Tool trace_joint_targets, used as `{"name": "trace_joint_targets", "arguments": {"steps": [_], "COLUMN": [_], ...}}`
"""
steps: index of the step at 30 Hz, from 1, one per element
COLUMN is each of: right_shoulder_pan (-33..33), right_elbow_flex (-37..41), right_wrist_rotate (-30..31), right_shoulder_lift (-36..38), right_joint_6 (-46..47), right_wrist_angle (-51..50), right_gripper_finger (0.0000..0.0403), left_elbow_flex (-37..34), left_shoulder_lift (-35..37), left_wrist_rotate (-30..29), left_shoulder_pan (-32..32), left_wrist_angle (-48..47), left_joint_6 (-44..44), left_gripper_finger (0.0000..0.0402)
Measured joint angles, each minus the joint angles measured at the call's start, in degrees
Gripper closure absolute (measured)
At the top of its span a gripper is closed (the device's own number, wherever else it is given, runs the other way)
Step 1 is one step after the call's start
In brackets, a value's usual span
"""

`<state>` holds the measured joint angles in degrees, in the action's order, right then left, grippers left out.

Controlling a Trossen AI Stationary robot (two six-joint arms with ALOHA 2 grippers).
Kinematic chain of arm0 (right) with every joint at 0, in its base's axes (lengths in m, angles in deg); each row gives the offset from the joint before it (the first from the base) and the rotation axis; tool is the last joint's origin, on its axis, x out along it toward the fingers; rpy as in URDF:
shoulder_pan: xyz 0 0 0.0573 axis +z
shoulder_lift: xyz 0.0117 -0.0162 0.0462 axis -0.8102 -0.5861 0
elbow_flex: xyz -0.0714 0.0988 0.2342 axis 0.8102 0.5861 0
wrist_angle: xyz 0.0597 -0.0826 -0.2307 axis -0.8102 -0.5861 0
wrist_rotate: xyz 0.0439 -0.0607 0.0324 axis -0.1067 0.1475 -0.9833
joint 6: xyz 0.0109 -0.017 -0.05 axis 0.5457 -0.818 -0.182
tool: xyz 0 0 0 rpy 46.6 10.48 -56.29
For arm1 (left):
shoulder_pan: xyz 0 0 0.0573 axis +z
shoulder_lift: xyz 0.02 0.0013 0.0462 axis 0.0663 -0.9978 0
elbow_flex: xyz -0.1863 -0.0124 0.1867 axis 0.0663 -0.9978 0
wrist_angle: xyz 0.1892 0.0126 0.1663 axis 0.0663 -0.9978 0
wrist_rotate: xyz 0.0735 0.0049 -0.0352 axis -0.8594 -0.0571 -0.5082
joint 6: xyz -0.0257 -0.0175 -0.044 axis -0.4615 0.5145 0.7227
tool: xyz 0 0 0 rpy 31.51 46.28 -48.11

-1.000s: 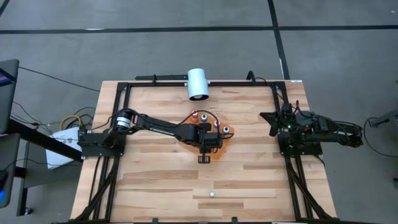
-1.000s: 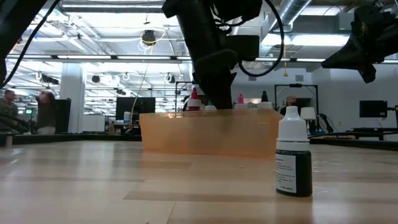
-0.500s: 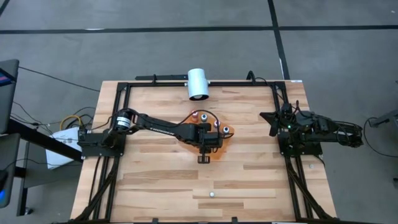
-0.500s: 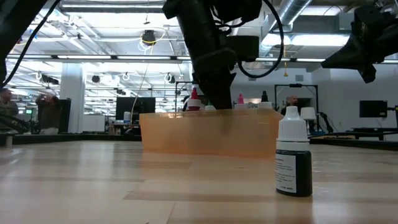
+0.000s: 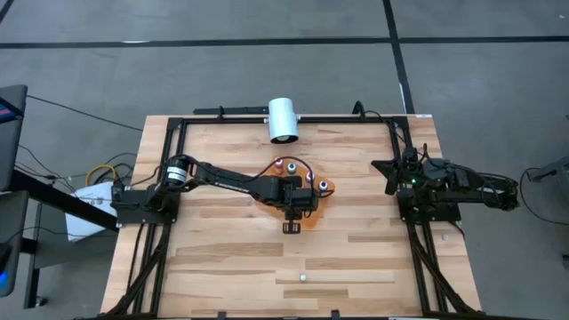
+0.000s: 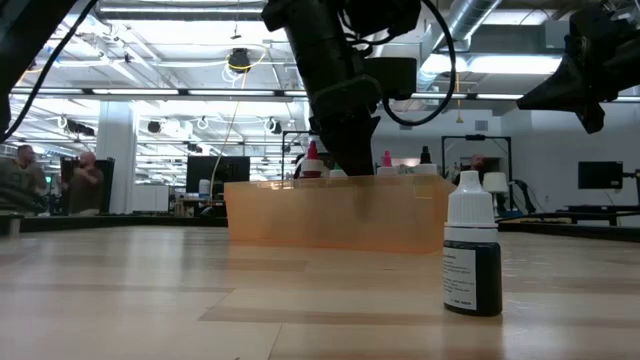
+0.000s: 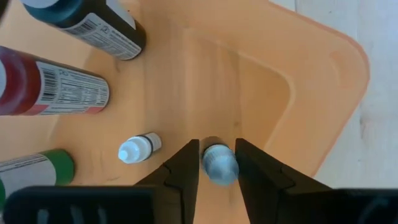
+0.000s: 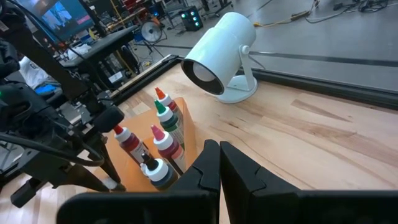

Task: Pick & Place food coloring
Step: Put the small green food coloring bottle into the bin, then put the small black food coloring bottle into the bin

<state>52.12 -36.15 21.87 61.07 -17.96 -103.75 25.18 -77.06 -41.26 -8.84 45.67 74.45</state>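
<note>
Left end effector (image 7: 216,163) grasps a blue-capped food coloring bottle (image 7: 219,164) upright between its fingers, directly above the orange tray (image 7: 311,93); right end effector (image 8: 219,163) waits clenched.

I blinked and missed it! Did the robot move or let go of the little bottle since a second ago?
Almost nothing moved. The left gripper sits in the same spot inside the orange tray, its fingers on either side of a small blue bottle; no clear letting go shows. The right gripper is shut, waiting at the table's right side. The dark bottle stands where it was. Only people in the background shifted.
</note>
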Motion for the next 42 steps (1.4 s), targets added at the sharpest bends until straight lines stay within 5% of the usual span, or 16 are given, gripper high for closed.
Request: {"name": "trace_joint_targets", "arguments": {"steps": [11, 26, 42], "right_shoulder_pan": [0.0, 0.0, 0.0], "right_elbow_flex": [0.0, 0.0, 0.0], "right_wrist_rotate": [0.0, 0.0, -0.1], "right_shoulder_lift": [0.0, 0.0, 0.0], "right_joint_6": [0.0, 5.5, 5.3], "right_wrist_angle": [0.0, 0.2, 0.3], "right_gripper_finger": [0.0402, 0.0402, 0.0402], "left_elbow_flex": [1.5, 27.9, 28.4], "left_shoulder_lift": [0.0, 0.3, 0.8], "left_wrist_rotate": [-1.0, 2.2, 1.7], "left_shoulder_pan": [0.2, 0.1, -1.4], "left_wrist_angle": [-2.6, -35.0, -39.1], "left_joint_6": [1.7, 11.8, 10.9], "left_gripper_finger": [0.0280, 0.0280, 0.0280]}}
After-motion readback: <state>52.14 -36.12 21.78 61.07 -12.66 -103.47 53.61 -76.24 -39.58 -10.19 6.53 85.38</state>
